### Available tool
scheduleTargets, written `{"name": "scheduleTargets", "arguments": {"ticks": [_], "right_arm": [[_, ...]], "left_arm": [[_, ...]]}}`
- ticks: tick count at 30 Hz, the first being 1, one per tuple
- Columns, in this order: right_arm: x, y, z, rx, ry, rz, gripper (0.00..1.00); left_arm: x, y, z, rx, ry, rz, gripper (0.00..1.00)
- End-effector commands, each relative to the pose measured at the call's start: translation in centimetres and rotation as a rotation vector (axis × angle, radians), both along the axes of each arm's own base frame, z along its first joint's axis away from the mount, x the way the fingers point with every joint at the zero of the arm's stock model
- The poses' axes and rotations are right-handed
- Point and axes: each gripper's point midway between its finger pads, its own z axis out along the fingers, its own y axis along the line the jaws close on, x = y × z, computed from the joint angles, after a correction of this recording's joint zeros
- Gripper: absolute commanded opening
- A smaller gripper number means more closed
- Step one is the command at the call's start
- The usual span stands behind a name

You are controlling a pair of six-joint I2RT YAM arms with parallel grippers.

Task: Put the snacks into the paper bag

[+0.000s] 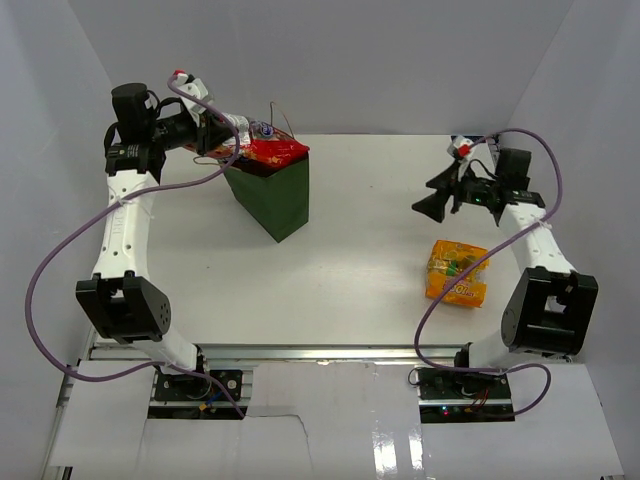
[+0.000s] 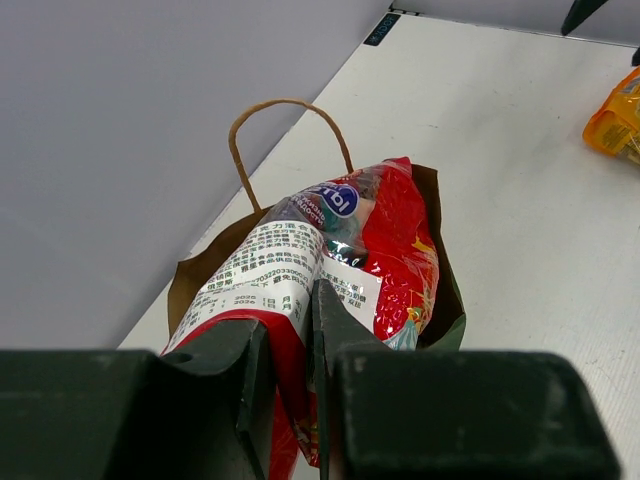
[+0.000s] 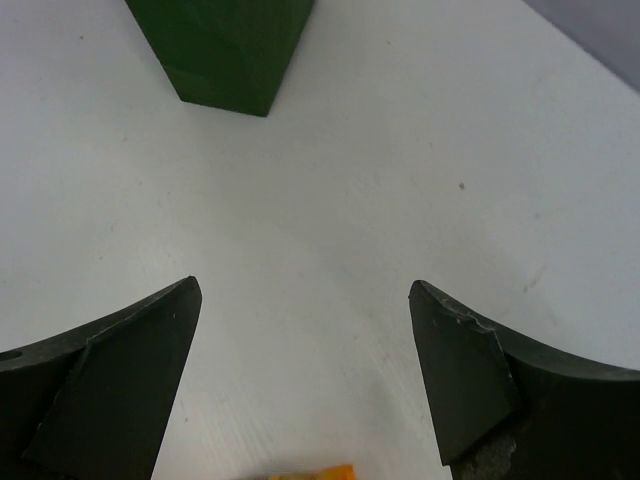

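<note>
1. Paper bag [image 1: 272, 195], dark green, stands upright on the white table [image 1: 350, 300], directly under the left claw [image 1: 240, 135]. Plain pale walls [image 1: 330, 60] close in the table on three sides.
2. A red packet [image 1: 277, 152] sits in the bag's mouth with its top sticking out. An orange packet [image 1: 458, 272] lies flat on the table, just behind the right claw [image 1: 432, 203], toward that arm's base.
3. Only the top view shows both arms and the whole layout.
4. The left wrist view shows the bag's kraft lining, a string handle [image 2: 285, 100] beyond the claw, and the white printed label [image 2: 265, 265] on the red packet.
5. The right wrist view shows the bag's base ahead-left of the claw and an orange sliver at the bottom edge.
6. Left claw: clenched, fingers pinching the red packet's near edge.
7. Right claw: jaws spread wide, nothing between them, bare table below.
</note>
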Motion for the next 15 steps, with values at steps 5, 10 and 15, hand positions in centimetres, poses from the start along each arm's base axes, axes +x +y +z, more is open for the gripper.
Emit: {"name": "scheduleTargets", "arguments": {"ticks": [5, 10, 15], "right_arm": [[7.0, 9.8, 10.1, -0.028, -0.331, -0.059, 0.96], [9.7, 16.8, 13.8, 0.030, -0.407, -0.161, 0.73], [9.9, 21.8, 16.8, 0.120, -0.454, -0.183, 0.50]], "left_arm": [[-3.2, 0.0, 6.1, 0.044, -0.235, -0.004, 0.00], [-3.6, 0.1, 6.5, 0.045, -0.242, 0.004, 0.00], [-3.7, 0.2, 6.6, 0.045, -0.246, 0.010, 0.00]]}}
